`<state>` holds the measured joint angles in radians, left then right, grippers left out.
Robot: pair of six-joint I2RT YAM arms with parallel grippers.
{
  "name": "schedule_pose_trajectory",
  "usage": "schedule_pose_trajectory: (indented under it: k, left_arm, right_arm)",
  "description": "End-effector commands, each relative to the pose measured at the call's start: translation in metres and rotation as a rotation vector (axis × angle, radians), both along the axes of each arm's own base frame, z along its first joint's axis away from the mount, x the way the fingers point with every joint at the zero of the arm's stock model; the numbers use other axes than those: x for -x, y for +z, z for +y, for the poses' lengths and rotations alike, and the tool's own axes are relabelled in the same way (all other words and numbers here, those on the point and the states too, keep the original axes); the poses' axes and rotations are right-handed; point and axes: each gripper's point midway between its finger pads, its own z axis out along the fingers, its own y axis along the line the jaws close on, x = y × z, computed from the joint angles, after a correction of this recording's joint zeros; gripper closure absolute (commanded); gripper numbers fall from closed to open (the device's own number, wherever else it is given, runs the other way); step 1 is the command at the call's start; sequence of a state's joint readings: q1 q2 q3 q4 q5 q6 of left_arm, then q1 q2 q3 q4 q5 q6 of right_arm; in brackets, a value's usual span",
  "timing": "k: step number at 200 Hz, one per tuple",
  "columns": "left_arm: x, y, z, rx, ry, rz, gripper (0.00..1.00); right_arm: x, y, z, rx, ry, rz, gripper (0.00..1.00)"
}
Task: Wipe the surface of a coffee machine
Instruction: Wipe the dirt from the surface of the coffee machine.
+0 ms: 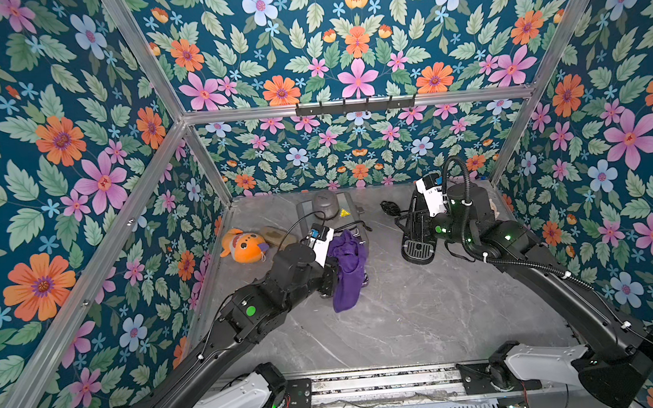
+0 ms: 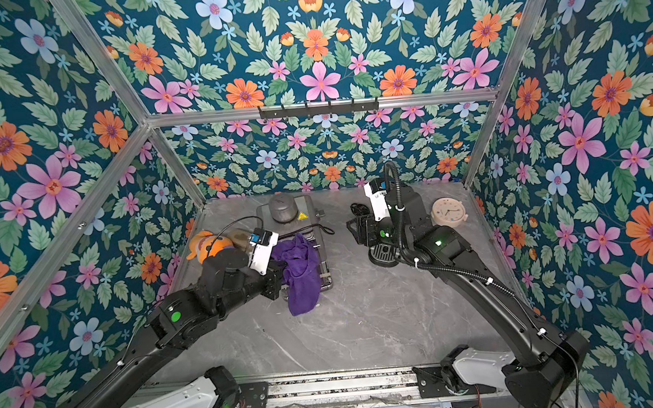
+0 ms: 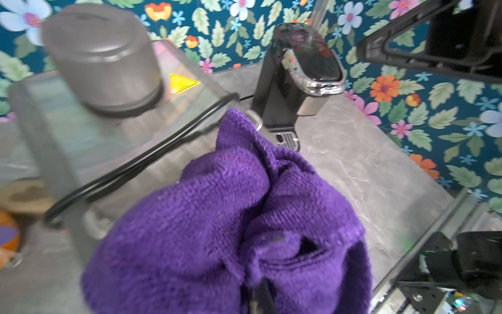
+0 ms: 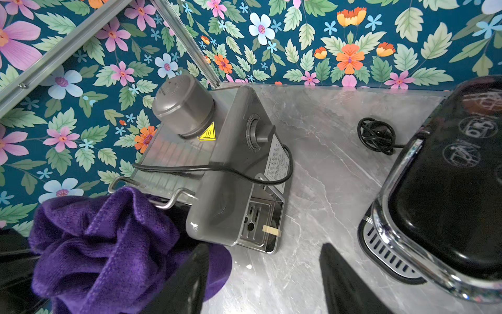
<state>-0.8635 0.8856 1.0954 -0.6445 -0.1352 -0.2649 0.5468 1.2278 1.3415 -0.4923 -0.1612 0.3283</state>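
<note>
The left pincer (image 1: 330,276) is closed tight on a crumpled purple knitted cloth (image 1: 348,267). The cloth hangs from it and lies over the front of the grey metal coffee machine with a round grey cap (image 1: 337,208), which stands directly below and ahead of this pincer. The right pincer (image 4: 266,285) stands open with a wide gap and holds nothing; a glossy black capsule machine (image 4: 448,190) is just beside it.

I judge the wiping as begun at most. The cloth touches the top at the wire rail (image 4: 173,201), but the cap area and the dial side are left to do. Only the right wrist view shows clearly that dial side and the drip tray (image 4: 260,225). Only a top view shows a pale round clock (image 2: 448,211) beyond the right arm.
</note>
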Motion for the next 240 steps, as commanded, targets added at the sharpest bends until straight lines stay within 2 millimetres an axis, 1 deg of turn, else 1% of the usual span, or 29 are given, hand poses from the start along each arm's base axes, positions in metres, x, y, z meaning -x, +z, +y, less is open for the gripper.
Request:
schedule_pose_trajectory:
  k: [1, 15, 27, 37, 66, 85, 118, 164, 186, 202, 221, 240]
  left_arm:
    - [-0.001, -0.001, 0.035, -0.045, 0.131, -0.021, 1.00]
    - [0.001, 0.007, 0.041, -0.030, 0.150, -0.045, 1.00]
    - [0.001, 0.014, 0.038, -0.007, 0.133, -0.057, 1.00]
    - [0.002, 0.018, 0.028, 0.013, 0.090, -0.059, 1.00]
    - [0.004, 0.023, -0.015, 0.060, -0.077, -0.025, 1.00]
    - [0.001, 0.025, -0.038, 0.083, -0.145, -0.011, 1.00]
    - [-0.009, 0.029, -0.069, 0.114, -0.219, -0.028, 1.00]
    - [-0.028, 0.032, -0.105, 0.120, -0.284, -0.070, 1.00]
    - [-0.035, 0.034, -0.110, 0.101, -0.282, -0.087, 1.00]
    - [-0.036, 0.037, -0.104, 0.093, -0.261, -0.103, 1.00]
    - [-0.035, 0.036, -0.089, 0.076, -0.217, -0.115, 1.00]
    - [-0.032, 0.031, -0.067, 0.057, -0.144, -0.118, 1.00]
  right_arm:
    - [-0.002, 0.005, 0.003, -0.003, 0.014, -0.021, 0.34]
    - [-0.002, 0.004, 0.004, -0.003, 0.019, -0.018, 0.34]
    - [-0.002, 0.005, 0.005, -0.006, 0.021, -0.020, 0.34]
    - [-0.002, 0.005, 0.006, -0.008, 0.025, -0.018, 0.34]
    - [-0.002, 0.007, 0.006, -0.013, 0.026, -0.024, 0.34]
    - [0.000, 0.006, 0.006, -0.015, 0.028, -0.021, 0.34]
    - [0.003, 0.004, 0.004, -0.019, 0.030, -0.011, 0.34]
    - [0.007, 0.001, 0.001, -0.021, 0.022, -0.005, 0.34]
    - [0.008, -0.001, 0.001, -0.023, 0.021, 0.001, 0.34]
    - [0.008, -0.001, 0.001, -0.023, 0.021, 0.002, 0.34]
    - [0.008, -0.002, 0.000, -0.021, 0.020, 0.002, 0.34]
    - [0.007, -0.004, 0.001, -0.018, 0.021, 0.004, 0.34]
